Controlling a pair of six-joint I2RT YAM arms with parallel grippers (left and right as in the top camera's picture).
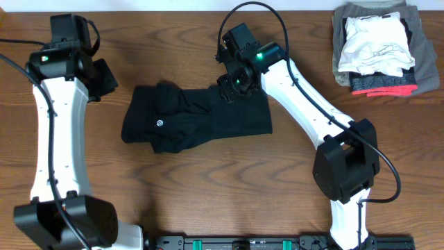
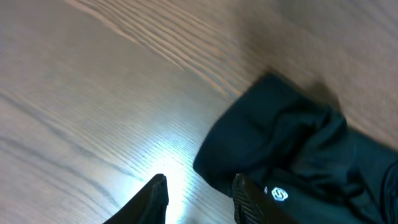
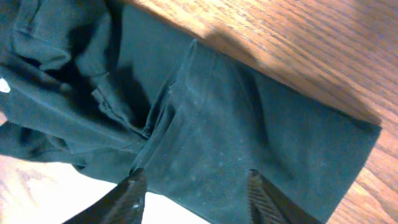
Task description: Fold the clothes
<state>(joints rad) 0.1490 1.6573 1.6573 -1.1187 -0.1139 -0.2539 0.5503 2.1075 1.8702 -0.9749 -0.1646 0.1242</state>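
Lying loosely folded at the middle of the desk, the black T-shirt shows its white logo near its left end. The right claw hangs over the shirt's upper right part, jaws parted, gripping nothing. The left claw stands just beside its upper left corner, jaws apart and empty.

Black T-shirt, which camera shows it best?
Overhead: nearly all of the black T-shirt lies in frame. The left wrist view catches only one bunched end with the white logo; the right wrist view shows close-up folds, edges cut off.
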